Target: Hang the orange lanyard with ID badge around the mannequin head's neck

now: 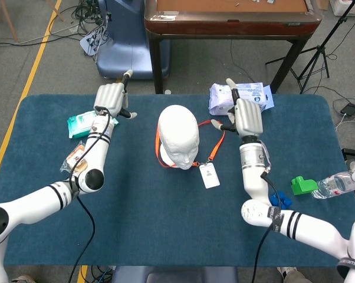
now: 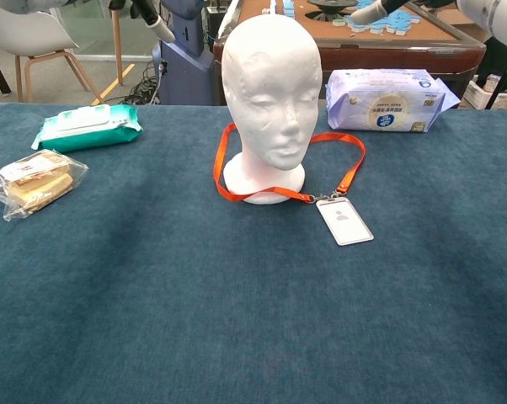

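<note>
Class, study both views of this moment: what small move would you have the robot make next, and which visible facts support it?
Probably draw both hands back to the table's sides. The orange lanyard already loops around the mannequin head at its neck, with the ID badge flat on the blue cloth in front. The left hand and right hand hold nothing, fingers apart, so nothing seems left to place.

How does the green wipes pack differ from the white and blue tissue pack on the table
The green wipes pack is teal and lies at the table's left side; the white and blue tissue pack is pale with blue print and lies at the right. The tissue pack looks bulkier. Both are soft plastic packs lying flat behind the mannequin head.
</note>
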Robot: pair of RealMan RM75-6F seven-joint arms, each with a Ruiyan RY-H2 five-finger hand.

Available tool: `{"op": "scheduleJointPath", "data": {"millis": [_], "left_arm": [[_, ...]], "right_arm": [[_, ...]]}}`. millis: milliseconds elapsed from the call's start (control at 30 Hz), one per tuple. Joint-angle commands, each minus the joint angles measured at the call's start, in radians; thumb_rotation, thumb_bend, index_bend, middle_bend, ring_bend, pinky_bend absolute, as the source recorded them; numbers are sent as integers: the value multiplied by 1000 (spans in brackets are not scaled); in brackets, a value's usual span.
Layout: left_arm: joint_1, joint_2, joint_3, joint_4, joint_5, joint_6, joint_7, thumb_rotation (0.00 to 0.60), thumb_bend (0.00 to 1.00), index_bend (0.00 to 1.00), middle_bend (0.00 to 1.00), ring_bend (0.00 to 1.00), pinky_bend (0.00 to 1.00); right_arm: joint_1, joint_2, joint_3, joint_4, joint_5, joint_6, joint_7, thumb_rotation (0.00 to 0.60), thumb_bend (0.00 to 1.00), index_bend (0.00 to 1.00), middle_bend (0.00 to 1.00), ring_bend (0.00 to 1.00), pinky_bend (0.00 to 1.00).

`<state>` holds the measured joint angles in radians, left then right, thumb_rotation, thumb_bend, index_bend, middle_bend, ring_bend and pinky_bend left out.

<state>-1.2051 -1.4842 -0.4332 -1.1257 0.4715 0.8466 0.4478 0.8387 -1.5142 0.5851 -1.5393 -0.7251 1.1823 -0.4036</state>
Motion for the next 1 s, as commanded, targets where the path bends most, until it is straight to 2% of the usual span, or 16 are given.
{"op": "scheduleJointPath", "data": {"millis": [33,167,267,333,433,533,700,1000], "left_arm": [[23,21,0,-15,14,11,-21,600,0,0,642,654,807],[68,64,2,-60,50,27,-64,600,0,0,609,628,807],[113,111,7,-129,90,47,-101,600,0,0,592,620,807],[149,141,8,-188,112,66,-133,600,2,0,590,620,807],[202,179,24,-266,164,112,-164,600,87,0,589,621,807],[254,205,46,-326,231,168,-192,600,218,16,608,643,822],[337,264,82,-433,300,228,-220,600,315,64,641,678,872],[459,330,157,-542,371,291,-235,600,346,114,698,714,900]], "right_arm": [[-28,33,-33,-44,-54,17,25,600,0,3,1000,1000,1000],[-69,82,-85,-103,-144,35,47,600,5,30,1000,1000,1000],[-106,128,-126,-153,-222,47,72,600,72,150,1000,1000,1000],[-131,157,-157,-184,-274,52,90,600,142,263,1000,1000,1000],[-164,205,-208,-220,-348,54,99,600,236,411,1000,1000,1000],[-194,248,-251,-248,-404,56,107,600,300,497,1000,1000,1000],[-243,320,-317,-295,-480,51,124,600,367,519,1000,1000,1000],[-261,418,-406,-323,-499,-54,85,600,585,520,1000,1000,1000]]}}
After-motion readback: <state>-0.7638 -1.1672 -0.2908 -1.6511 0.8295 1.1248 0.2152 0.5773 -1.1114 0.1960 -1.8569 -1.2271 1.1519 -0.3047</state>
